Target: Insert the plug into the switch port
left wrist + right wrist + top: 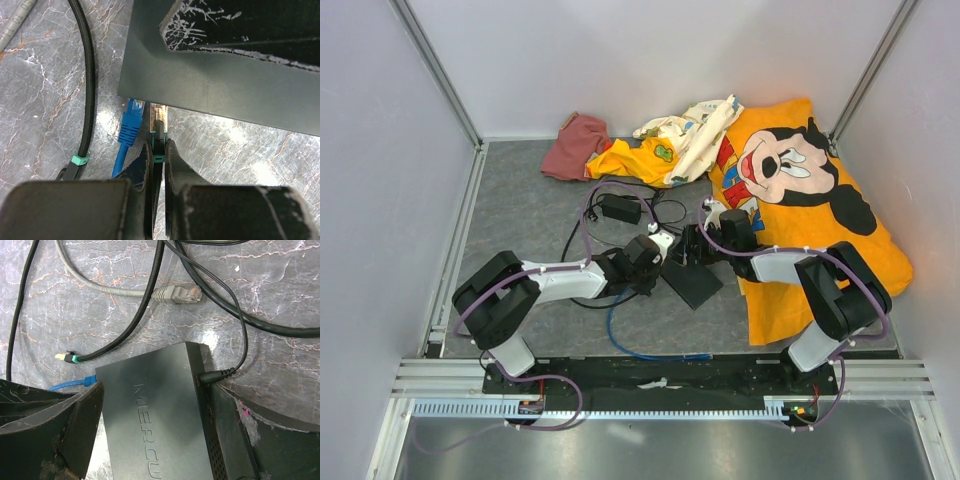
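Observation:
The black switch [692,282] lies on the grey mat between both arms; it also shows in the left wrist view [215,75] and the right wrist view [150,410]. The blue plug [131,120] sits in a port at the switch's edge, just left of my left gripper [158,145]. My left gripper is shut on a thin black cable's teal-banded connector [159,131], which points at the switch's edge. My right gripper [156,390] straddles the switch, one finger against each side. The blue cable [630,345] runs toward the near edge.
A grey cable's plug [177,294] and a second teal-banded black cable end [67,358] lie on the mat beyond the switch. A power lead [212,376] is plugged into the switch. A black adapter [620,208] and a heap of clothes [800,170] lie behind.

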Robot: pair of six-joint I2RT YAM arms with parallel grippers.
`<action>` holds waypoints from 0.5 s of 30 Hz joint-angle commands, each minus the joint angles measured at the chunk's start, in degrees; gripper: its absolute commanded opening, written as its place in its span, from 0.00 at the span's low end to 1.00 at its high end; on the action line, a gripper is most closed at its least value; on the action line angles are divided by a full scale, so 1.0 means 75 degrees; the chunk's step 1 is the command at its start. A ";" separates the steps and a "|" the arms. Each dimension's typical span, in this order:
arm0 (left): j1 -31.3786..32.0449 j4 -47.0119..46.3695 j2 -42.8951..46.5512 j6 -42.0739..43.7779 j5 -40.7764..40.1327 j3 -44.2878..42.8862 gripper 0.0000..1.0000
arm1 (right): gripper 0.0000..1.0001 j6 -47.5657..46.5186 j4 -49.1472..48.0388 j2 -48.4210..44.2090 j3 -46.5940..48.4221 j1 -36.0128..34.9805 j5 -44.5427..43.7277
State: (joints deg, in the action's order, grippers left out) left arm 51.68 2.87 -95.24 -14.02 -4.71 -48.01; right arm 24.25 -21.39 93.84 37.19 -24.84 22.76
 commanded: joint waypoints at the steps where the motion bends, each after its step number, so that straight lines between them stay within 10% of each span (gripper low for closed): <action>1: -0.0012 -0.0804 0.0288 0.0205 0.0323 0.0166 0.02 | 0.92 0.0141 -0.0066 0.0237 0.0221 0.0007 0.0363; 15: -0.0012 -0.1086 0.0043 -0.0461 -0.0729 0.0050 0.02 | 0.89 0.0586 0.0473 0.0823 0.0456 0.0007 0.1862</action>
State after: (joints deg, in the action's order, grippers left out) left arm 51.51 0.60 -94.76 -13.85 -5.80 -46.70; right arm 25.47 -21.58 97.91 40.73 -23.75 27.83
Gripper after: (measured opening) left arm 0.077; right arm 0.896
